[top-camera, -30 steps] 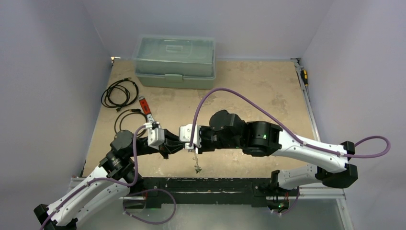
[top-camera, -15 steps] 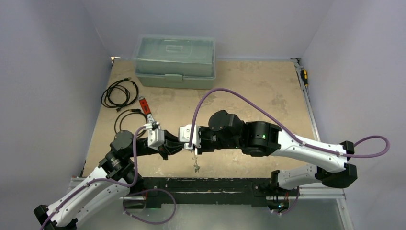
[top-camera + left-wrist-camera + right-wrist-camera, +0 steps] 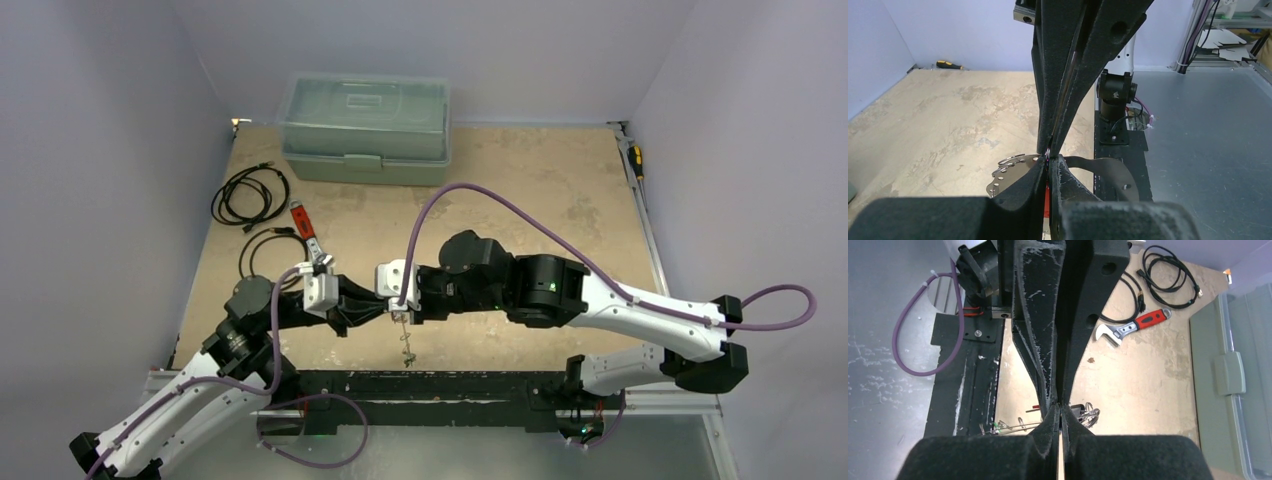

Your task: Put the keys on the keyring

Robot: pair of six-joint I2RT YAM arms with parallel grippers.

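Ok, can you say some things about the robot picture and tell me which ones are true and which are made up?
1. The left tool and right tool meet tip to tip. True.
2. Both tools are wide open. False: both are shut.
3. The keys hang below the tools. True.
4. The wrench is inside the box. False: it lies on the table beside the black cables.
5. The box lid is open. False: it is closed.

Tan, worn, blotchy table [image 3: 560,200]. Far edge, left of centre: lidded grey-green plastic box [image 3: 365,128]. Left side: two coiled black cables [image 3: 250,196], one nearer than the other. Red-handled wrench [image 3: 306,233] just right of them. Right edge: yellow-black screwdriver [image 3: 635,160].
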